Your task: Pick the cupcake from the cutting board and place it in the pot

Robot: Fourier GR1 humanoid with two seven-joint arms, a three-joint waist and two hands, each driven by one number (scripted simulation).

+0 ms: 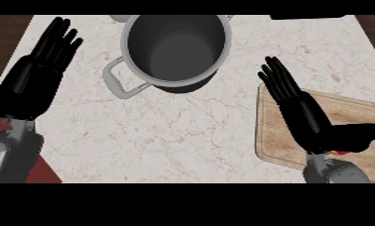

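Looking down at the pale marbled worktop (pixel 183 131), the big grey metal pot (pixel 176 46) sits near the far edge, and it makes a good landmark. Its looped handle (pixel 121 81) points toward the robot.

To the pot's right and nearer the robot lies the light wooden cutting board (pixel 282 131). The right robot hand (pixel 304 116) is spread flat over it, fingers straight, holding nothing. The cupcake itself I can't really make out. There's just a tiny pink bit (pixel 341 153) peeking out beside the wrist, so it's probably hidden under the palm.

The left robot hand (pixel 36 76) rests to the pot's left, wide open, fingers pointing away.

My guess at what could go wrong: with the cupcake hidden underneath, the fingers might close off-centre and squash it or nudge it off the board. Later, the carry could clip the pot's rim.
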